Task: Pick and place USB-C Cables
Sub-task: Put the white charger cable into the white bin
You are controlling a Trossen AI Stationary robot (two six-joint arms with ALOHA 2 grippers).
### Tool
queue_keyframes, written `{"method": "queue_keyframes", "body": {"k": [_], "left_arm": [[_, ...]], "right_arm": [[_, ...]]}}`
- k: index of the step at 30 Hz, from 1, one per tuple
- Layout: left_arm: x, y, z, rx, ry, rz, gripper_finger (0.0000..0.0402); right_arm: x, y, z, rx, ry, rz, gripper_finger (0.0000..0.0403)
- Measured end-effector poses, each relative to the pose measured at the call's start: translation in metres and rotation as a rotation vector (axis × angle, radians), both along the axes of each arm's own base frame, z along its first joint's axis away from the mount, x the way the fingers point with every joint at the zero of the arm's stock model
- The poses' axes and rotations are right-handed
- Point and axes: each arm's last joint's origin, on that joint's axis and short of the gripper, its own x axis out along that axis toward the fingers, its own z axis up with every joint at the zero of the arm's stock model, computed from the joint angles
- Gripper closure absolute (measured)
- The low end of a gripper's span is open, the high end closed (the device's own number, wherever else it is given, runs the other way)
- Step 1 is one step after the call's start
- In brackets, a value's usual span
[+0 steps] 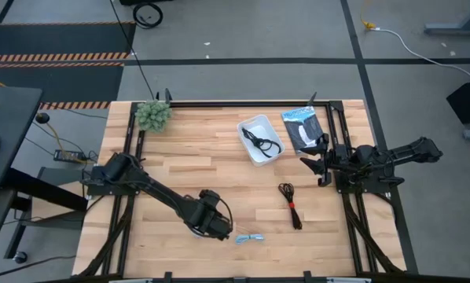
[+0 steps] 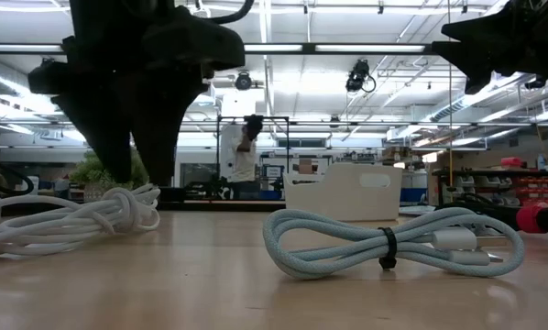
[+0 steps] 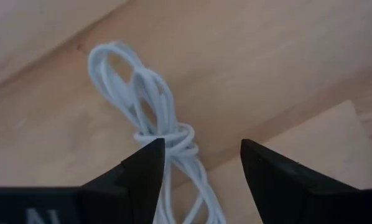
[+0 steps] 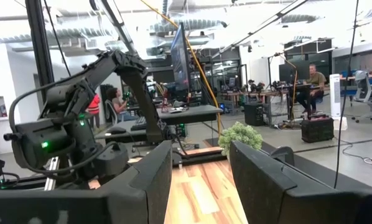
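My left gripper point(image 1: 213, 224) point(image 3: 201, 149) is open and points down just above the white cable point(image 3: 142, 93) point(image 2: 72, 215), which lies bundled and knotted on the table. Its fingers stand over the knot, and the high view hides this cable under the gripper. The light blue cable point(image 1: 251, 237) point(image 2: 384, 243) lies just right of it, near the table's near edge. The black cable with the red tie point(image 1: 290, 206) lies farther right. The black cable point(image 1: 260, 142) sits inside the white tray point(image 1: 251, 126). My right gripper point(image 1: 313, 167) point(image 4: 200, 162) is open, waiting above the table's right side.
The flat blue-and-black packet point(image 1: 303, 128) lies right of the tray, close to my right gripper. A small green plant point(image 1: 152, 115) stands at the far left corner. Bare wood lies between the arms in the table's middle. People show in the room beyond.
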Motion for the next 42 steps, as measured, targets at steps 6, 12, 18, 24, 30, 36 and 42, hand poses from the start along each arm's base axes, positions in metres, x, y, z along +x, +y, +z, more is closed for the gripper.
{"method": "queue_keyframes", "body": {"k": [6, 12, 18, 24, 30, 36, 42], "left_arm": [[-0.005, -0.006, -0.006, -0.011, 0.035, 0.055, 0.0199], [-0.005, -0.005, -0.018, 0.013, 0.090, 0.078, 0.0213], [-0.001, -0.002, -0.027, -0.005, 0.118, 0.087, 0.0221], [0.000, -0.002, -0.029, 0.005, 0.137, 0.027, 0.0245], [0.002, 0.002, -0.028, 0.006, 0.141, -0.007, 0.0312], [0.014, 0.015, -0.019, 0.015, 0.141, -0.119, 0.0375], [0.042, 0.044, 0.007, 0.170, 0.098, -0.342, 0.0376]], "right_arm": [[0.000, 0.000, 0.000, 0.000, -0.001, 0.000, 0.0234], [0.000, 0.000, 0.000, 0.000, -0.003, 0.000, 0.0234], [0.000, 0.000, 0.000, 0.000, 0.000, 0.000, 0.0234], [0.001, 0.000, 0.000, -0.001, 0.003, 0.000, 0.0234], [0.001, 0.000, 0.000, -0.001, 0.003, 0.000, 0.0234], [0.001, 0.000, 0.000, -0.001, 0.003, 0.000, 0.0234], [0.001, 0.000, 0.000, -0.001, 0.003, 0.000, 0.0234]]}}
